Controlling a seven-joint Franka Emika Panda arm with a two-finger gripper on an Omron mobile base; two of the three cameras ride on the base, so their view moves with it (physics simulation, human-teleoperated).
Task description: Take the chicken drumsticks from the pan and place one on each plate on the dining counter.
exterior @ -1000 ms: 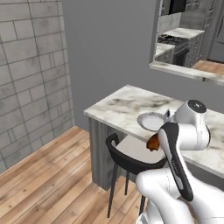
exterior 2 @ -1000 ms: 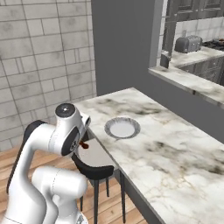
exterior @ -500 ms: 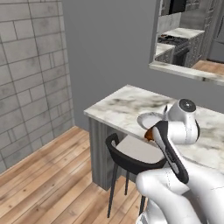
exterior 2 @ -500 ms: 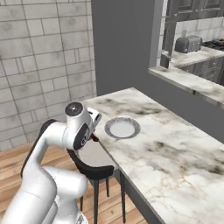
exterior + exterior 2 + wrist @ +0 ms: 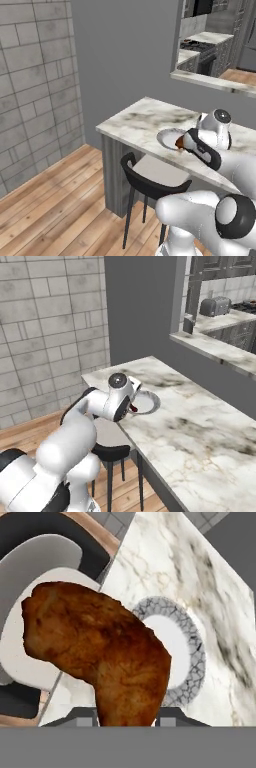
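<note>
From the hand camera I see my gripper [image 5: 127,719] clenched on a chicken drumstick [image 5: 100,657] — glossy brown, thick end up and to the left. Past it lies a round plate [image 5: 192,652] on the dining counter [image 5: 165,557], near the marble edge. A black-backed stool [image 5: 150,182] sits below that edge. Farther off, a toaster [image 5: 214,306] stands on the kitchen worktop — I can read no writing anywhere.

black stool [image 5: 150,184], toaster [image 5: 214,306], stove [image 5: 203,46]
</note>
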